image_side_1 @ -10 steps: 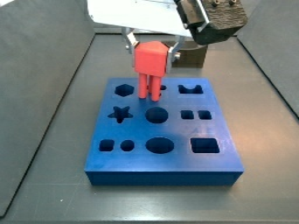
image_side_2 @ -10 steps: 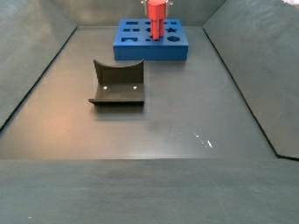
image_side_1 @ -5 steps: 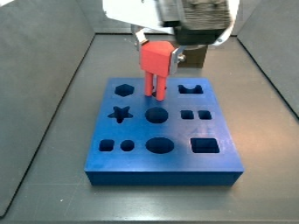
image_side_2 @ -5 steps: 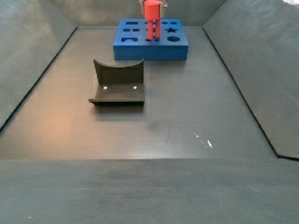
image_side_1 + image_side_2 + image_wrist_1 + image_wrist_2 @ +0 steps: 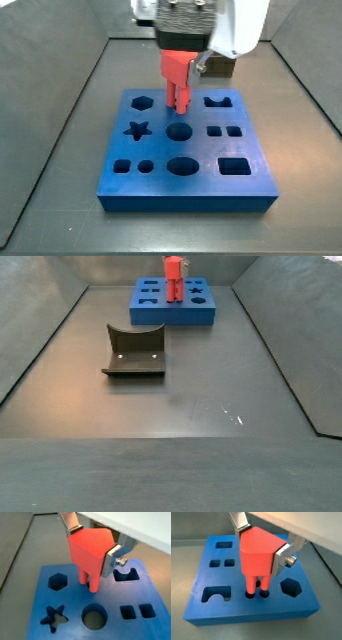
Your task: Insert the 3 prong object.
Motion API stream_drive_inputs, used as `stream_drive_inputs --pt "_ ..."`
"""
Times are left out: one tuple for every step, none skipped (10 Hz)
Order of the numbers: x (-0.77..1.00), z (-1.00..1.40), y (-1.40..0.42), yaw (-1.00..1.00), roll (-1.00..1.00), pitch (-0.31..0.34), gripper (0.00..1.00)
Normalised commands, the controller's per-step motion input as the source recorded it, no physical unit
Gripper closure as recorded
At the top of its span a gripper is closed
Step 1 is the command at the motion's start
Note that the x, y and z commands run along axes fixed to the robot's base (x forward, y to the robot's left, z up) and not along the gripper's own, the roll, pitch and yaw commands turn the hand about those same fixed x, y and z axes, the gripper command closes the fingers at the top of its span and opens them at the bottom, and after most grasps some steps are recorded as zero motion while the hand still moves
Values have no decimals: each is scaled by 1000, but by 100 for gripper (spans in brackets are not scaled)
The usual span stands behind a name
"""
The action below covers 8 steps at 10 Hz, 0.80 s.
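We found the gripper over the far end of the desk, above the blue board, its silver fingers clamped on the boxy body of the 3 prong object — held upright, prongs down. In both wrist views the prong tips hovered just above a cluster of small round holes near the board's edge, between the arch-shaped cutout and the hexagonal hole. How far above they were we could not tell.

The piece stood at the far part of the board in a side view, well apart from the dark grey curved block lying mid-desk.

Risks as we judged them:
- a slight tilt or twist of the piece in the pads — one prong catches a hole rim, the others jam or bend
- pressing down while misaligned could shove the board, which looked unclamped
- releasing before the body seats would leave it leaning or half in
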Motion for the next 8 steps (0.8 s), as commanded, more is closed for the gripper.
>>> stream_drive_inputs --pt "97 -214 109 -769 0 127 100" --pt "0 -271 83 -391 0 59 100" --pt "-57 -171 51 -100 0 0 100" --pt "0 -183 63 -91 0 1 100" --pt "0 -183 66 -234 0 29 100" --pt "0 -166 106 -357 -16 59 100" --pt "14 -163 43 -291 -26 49 100" --pt "14 -171 0 -214 -19 39 100"
